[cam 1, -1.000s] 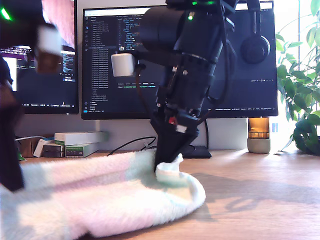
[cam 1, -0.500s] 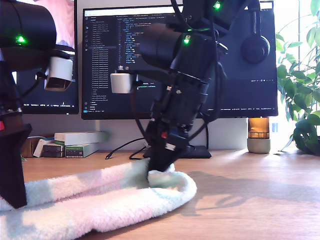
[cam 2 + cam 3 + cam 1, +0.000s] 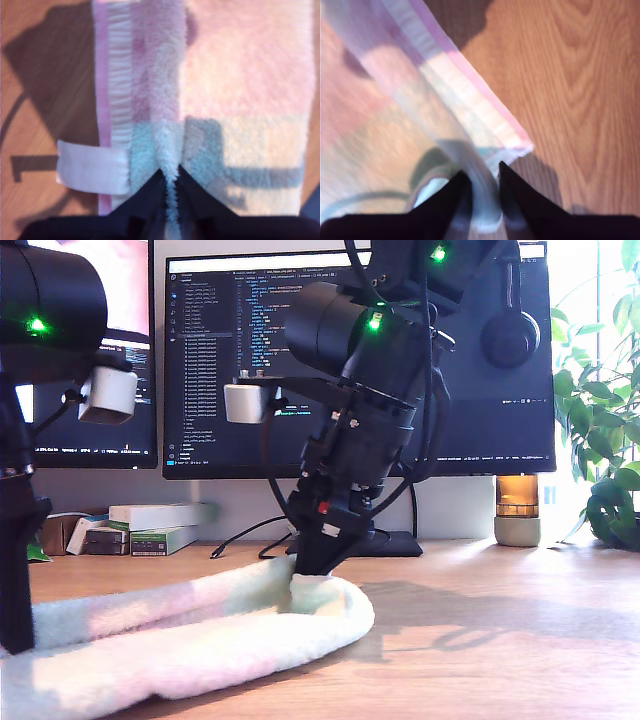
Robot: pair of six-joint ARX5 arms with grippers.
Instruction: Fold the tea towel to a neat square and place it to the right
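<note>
Currently both pinch the tea towel [image 3: 200, 635] on the desk [image 3: 500, 640]: my first end effector [image 3: 170, 187] clamps a fold by the tag [image 3: 92, 166]; my second end effector [image 3: 482, 180] grips a corner.

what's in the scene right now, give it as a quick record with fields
surface: wooden desk
cloth: tea towel, lying long and low across the desk, rolled over at its end toward the exterior view's right
first: my first gripper pinches a ridge of towel near the white tag
second: my second gripper pinches the towel by a corner
background: monitor, plant
</note>
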